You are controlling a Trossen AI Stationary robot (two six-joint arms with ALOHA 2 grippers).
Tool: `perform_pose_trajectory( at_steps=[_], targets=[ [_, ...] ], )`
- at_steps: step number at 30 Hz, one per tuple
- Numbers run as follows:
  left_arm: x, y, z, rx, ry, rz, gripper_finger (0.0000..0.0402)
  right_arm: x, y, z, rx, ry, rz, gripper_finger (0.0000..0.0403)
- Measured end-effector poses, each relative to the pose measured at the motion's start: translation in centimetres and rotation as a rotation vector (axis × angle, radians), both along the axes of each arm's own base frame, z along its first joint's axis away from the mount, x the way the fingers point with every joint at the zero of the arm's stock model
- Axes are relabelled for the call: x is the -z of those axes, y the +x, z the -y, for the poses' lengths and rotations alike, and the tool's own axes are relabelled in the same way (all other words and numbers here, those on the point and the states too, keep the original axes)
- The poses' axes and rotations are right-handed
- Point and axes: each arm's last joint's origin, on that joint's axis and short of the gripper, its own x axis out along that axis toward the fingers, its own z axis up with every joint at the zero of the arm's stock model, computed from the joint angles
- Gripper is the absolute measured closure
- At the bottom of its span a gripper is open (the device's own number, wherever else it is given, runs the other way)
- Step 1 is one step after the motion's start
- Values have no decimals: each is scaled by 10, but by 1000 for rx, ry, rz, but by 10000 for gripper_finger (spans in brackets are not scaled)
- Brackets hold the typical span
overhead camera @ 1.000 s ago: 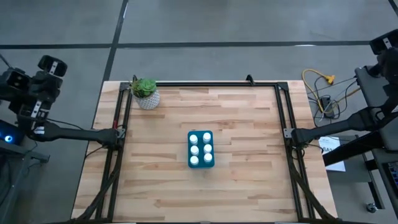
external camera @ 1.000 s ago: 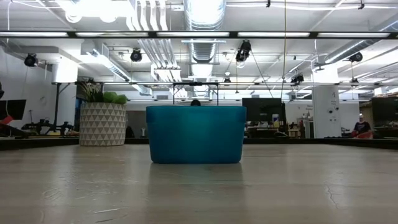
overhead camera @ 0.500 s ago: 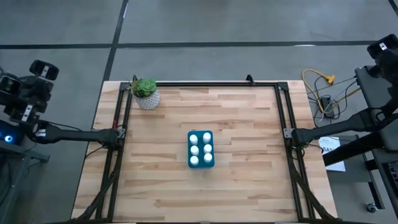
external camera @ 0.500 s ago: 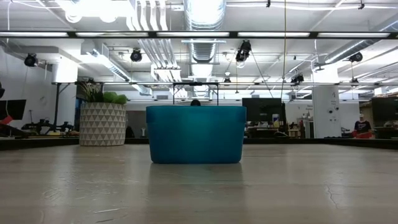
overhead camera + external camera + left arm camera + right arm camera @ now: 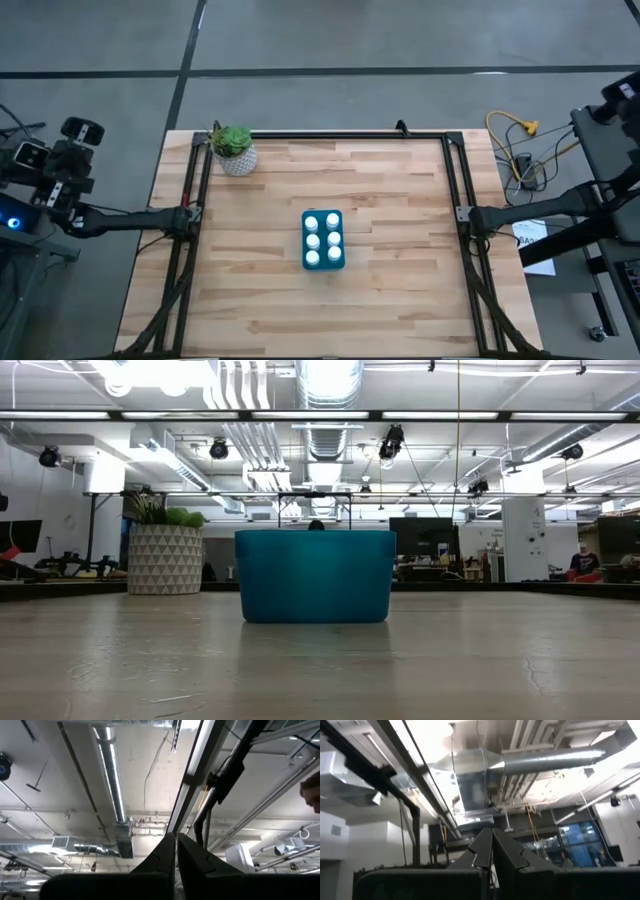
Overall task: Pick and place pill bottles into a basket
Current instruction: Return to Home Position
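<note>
I find all six pill bottles (image 5: pixel 313 240) standing inside the basket (image 5: pixel 324 267), two across and three along, white caps up. The basket sits on the tabletop (image 5: pixel 400 200) near its middle; in the low view its teal wall hides the bottles. A plant pot (image 5: pixel 238 159) stands at a corner on the left arm's side, well apart. The left gripper (image 5: pixel 176 836) sits off the tabletop's left edge and the right gripper (image 5: pixel 491 831) off its right. Both point at the ceiling, fingers pressed together, holding nothing.
</note>
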Motion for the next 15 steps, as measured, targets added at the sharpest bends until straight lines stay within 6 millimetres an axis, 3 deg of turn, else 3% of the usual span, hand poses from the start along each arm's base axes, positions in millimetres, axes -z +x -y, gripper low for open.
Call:
perform_pose_trajectory(
  at_steps=[5, 7, 15],
  targets=[
    [21, -3, 0, -1, 3, 79, 402, 21, -5, 1, -6, 8, 20, 394],
    [26, 7, 0, -2, 1, 65, 402, 31, -12, 1, -6, 12, 57, 394],
    [30, 20, -1, -1, -1, 34, 402, 77, -32, 3, -5, 19, 186, 394]
  ],
)
